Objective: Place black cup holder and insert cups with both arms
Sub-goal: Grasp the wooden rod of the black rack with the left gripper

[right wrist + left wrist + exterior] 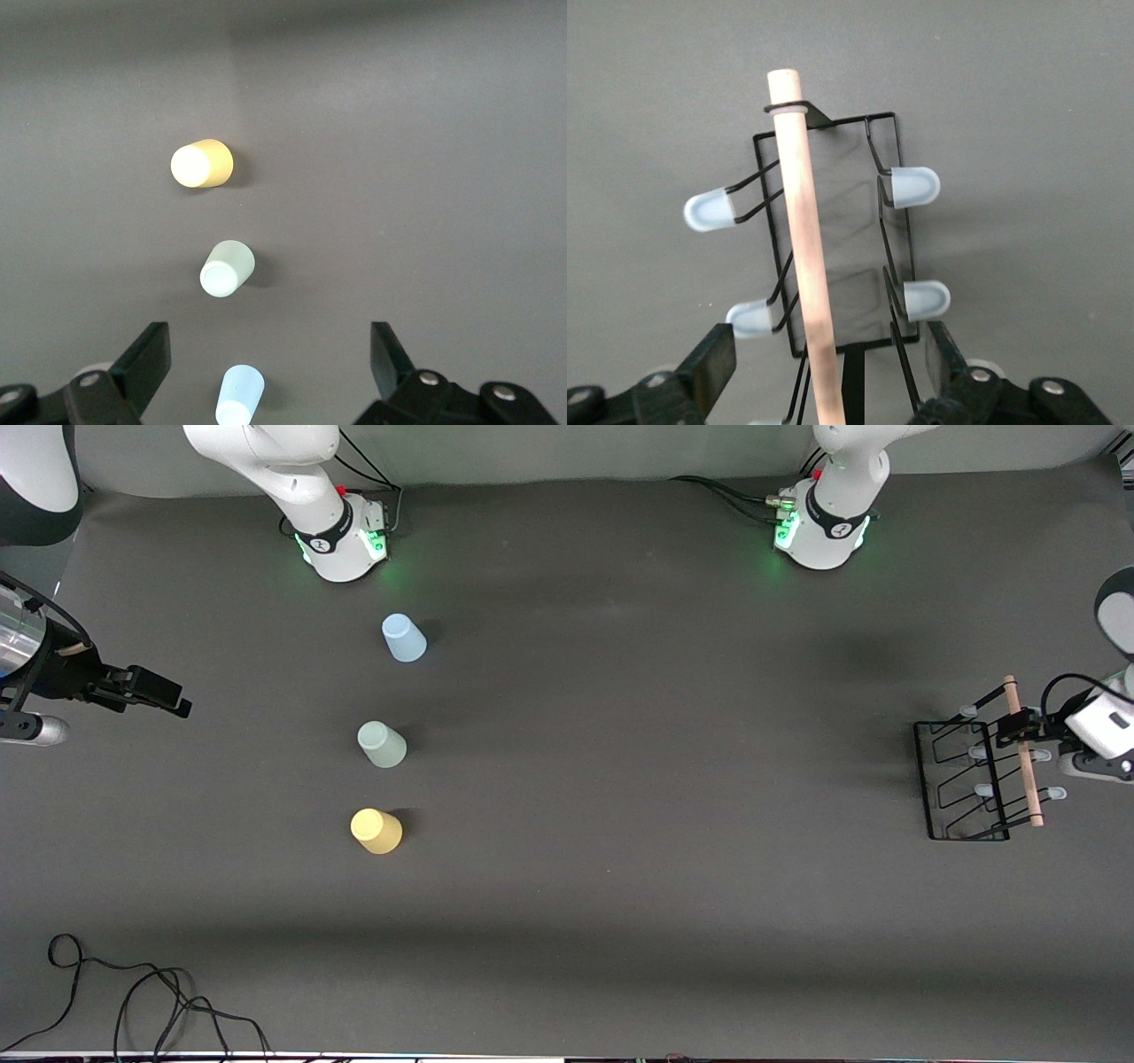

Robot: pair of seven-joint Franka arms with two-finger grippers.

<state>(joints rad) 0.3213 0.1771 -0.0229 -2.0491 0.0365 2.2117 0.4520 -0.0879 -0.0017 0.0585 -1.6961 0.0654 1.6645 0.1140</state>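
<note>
The left gripper (828, 359) is seen at the wooden rod handle (804, 239) of the black cup holder (967, 779), its two fingers (713, 359) spread wide on either side of the rod with clear gaps between pads and wood, so nothing is gripped. In the front view this gripper (1019, 728) is placed at the upper part of the rod, at the left arm's end of the table. The rack is shown standing on the dark table (620, 886), its rectangular wire base flat on the cloth and its pale-capped pegs (914, 187) projecting to both sides of the handle.

The right gripper (177, 701) is held in the air over the right arm's end of the table, well apart from the cups; the arm waits. Its fingers (146, 359) are seen parted wide in the right wrist view, with nothing between them.

Three tumblers are set upside down in a line on the table, apart from one another and well apart from the rack. The light blue cup (404, 638) is placed farthest from the front camera, the pale grey-green cup (382, 745) between the others, and the yellow cup (376, 831) nearest to that camera. A loose black cable (133, 992) is seen on the table near the front camera.
</note>
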